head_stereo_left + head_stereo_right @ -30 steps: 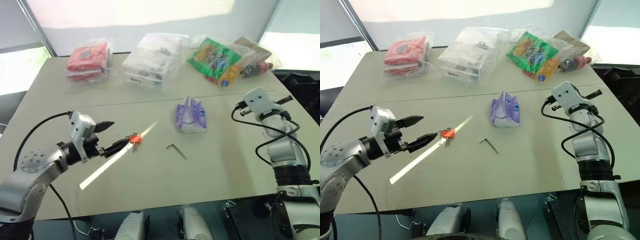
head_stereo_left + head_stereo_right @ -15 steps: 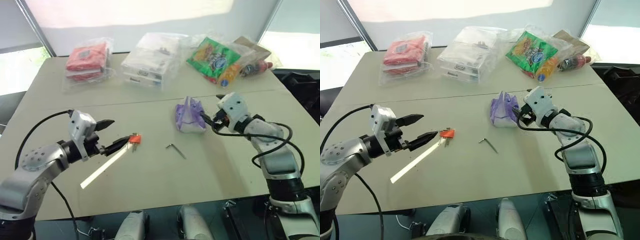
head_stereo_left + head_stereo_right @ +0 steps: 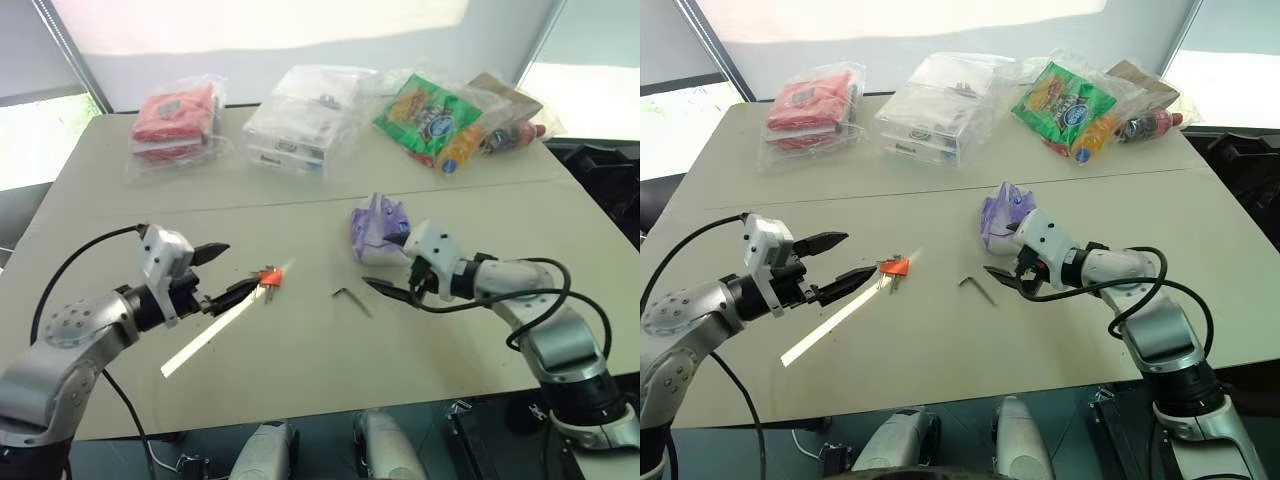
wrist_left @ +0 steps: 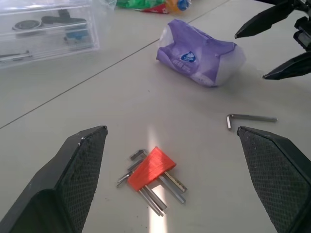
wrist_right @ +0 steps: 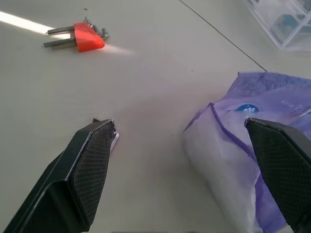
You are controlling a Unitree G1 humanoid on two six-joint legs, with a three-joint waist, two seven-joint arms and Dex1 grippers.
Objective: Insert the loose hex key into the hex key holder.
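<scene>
right pincer jaws apart, empty, just beside thin dark-grey L-shaped metal hex key lying flat on beige bench | left pincer jaws apart at small red-orange plastic holder | risk: flat key skids or pivots from closing fingers; purple tissue packet may snag the pincer

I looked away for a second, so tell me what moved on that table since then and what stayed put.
The right gripper swung in from the table's right side, down and leftward, and now hangs with open jaws just right of the loose hex key, beside the purple tissue packet. It took hold of nothing. The left gripper stayed open by the hex key holder; key, holder and packet did not move.
</scene>
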